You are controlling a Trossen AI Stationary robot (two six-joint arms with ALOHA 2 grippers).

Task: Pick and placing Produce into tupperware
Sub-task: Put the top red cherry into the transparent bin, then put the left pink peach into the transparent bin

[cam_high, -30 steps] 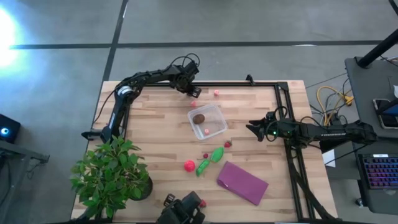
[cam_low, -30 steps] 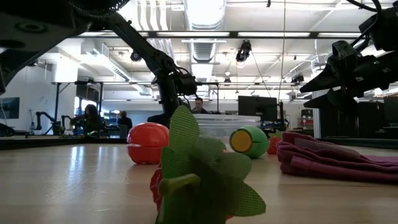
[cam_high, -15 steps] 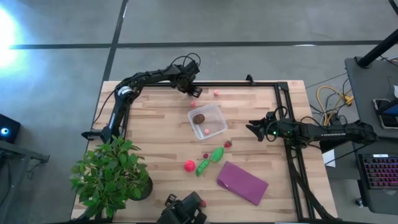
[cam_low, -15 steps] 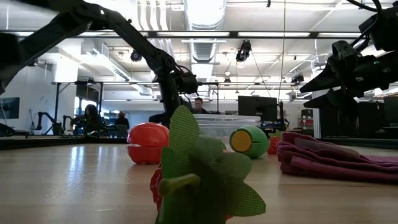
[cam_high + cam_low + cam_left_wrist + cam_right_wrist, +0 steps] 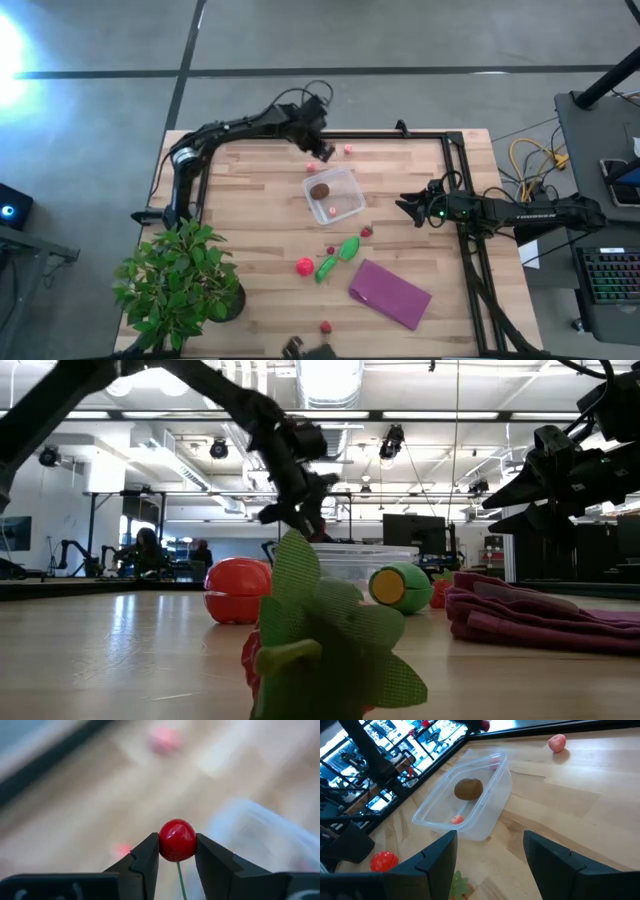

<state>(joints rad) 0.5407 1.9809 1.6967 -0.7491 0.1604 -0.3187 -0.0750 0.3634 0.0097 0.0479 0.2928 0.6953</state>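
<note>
The left tool (image 5: 177, 865) is clenched on a glossy red cherry (image 5: 177, 840), round and smooth, its thin green stem hanging between the dark fingers; it hangs above the tabletop (image 5: 250, 200) just beside the tupperware's (image 5: 333, 195) far corner. That clear, rounded plastic box holds a brown ball (image 5: 468, 789) and a small red piece (image 5: 457, 819). The right tool (image 5: 490, 855) waits released near the box.

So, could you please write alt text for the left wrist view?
Two dark fingers of the left gripper pinch a small glossy red cherry with a thin green stem, above a blurred light wooden table. The clear plastic tupperware box shows blurred beyond.
</note>
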